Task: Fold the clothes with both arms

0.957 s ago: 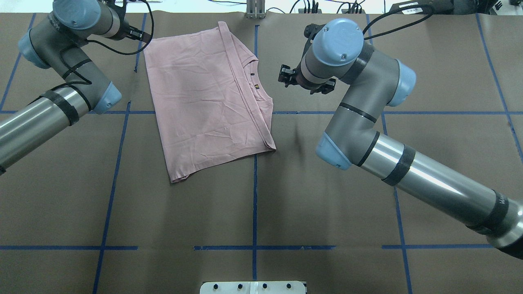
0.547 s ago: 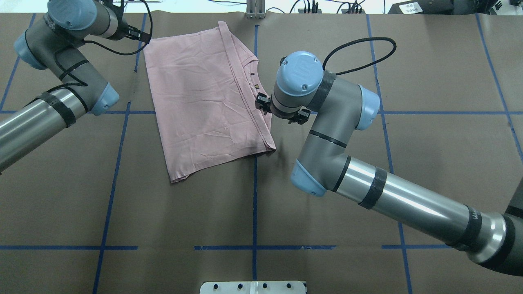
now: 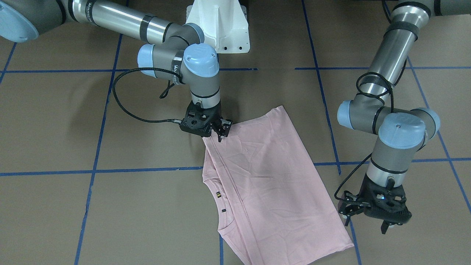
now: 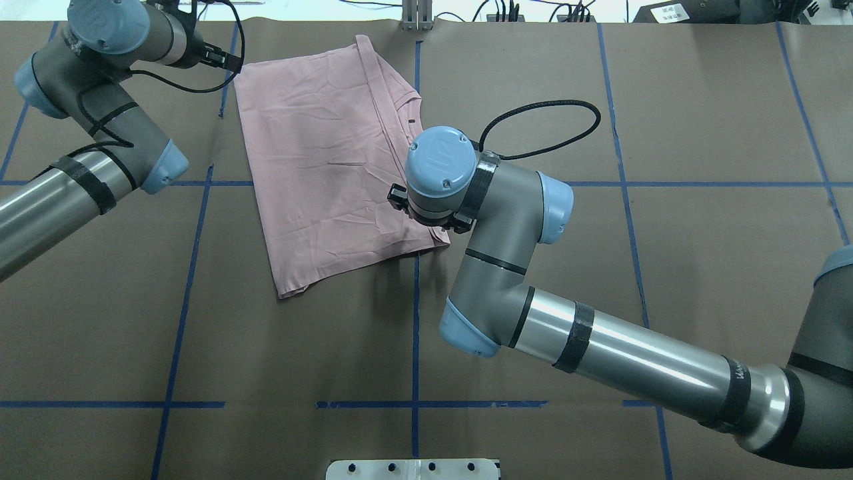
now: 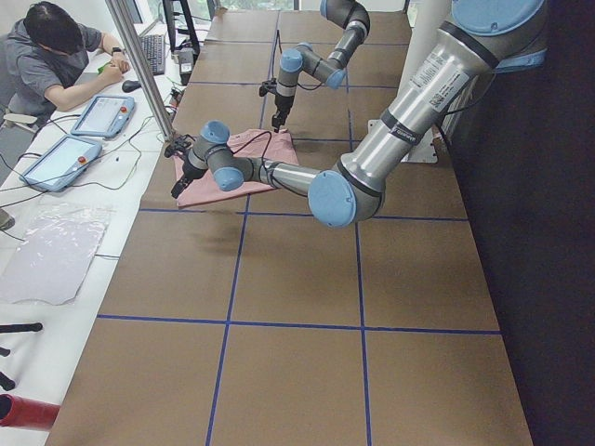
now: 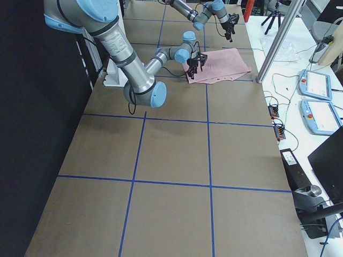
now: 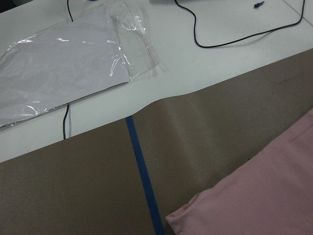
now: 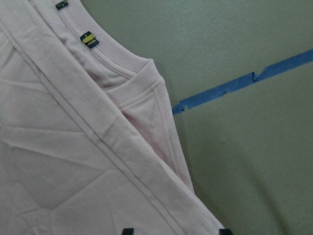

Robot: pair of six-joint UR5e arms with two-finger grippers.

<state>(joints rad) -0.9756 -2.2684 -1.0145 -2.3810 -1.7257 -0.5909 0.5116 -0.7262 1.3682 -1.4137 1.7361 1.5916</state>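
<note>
T-shirt [image 3: 272,184] corner under spread right end effector [image 3: 222,132]; left end effector [image 3: 365,222] spread, empty.

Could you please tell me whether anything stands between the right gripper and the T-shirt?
Nothing visible does. The right gripper hangs open right over the folded T-shirt, at its corner nearest the robot, and the fabric there lies bare.

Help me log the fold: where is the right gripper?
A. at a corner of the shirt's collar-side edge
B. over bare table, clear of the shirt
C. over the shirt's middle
A: the right gripper is at a corner of the shirt, jaws open, on the edge that carries the collar.
</note>
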